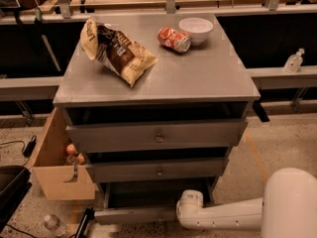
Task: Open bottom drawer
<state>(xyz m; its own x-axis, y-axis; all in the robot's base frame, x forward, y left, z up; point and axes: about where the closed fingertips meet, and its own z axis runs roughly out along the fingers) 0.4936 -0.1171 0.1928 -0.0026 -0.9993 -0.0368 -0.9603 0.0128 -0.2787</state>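
The grey cabinet [208,78] has three drawers. The bottom drawer [133,215] is the lowest, with the narrowest front. It stands pulled out toward me, with a dark gap [148,197] showing behind its front panel. Its knob is visible. My white arm [233,214] reaches in from the lower right. The gripper [174,213] is at the right end of the bottom drawer's front, mostly hidden behind the round wrist [190,205]. The middle drawer [159,171] and top drawer [158,137] each show a small centre knob.
A chip bag [119,51], a red soda can [174,38] and a white bowl [196,29] lie on the cabinet top. An open cardboard box [54,172] with fruit stands against the cabinet's left side. A bottle [52,224] lies on the floor at the lower left.
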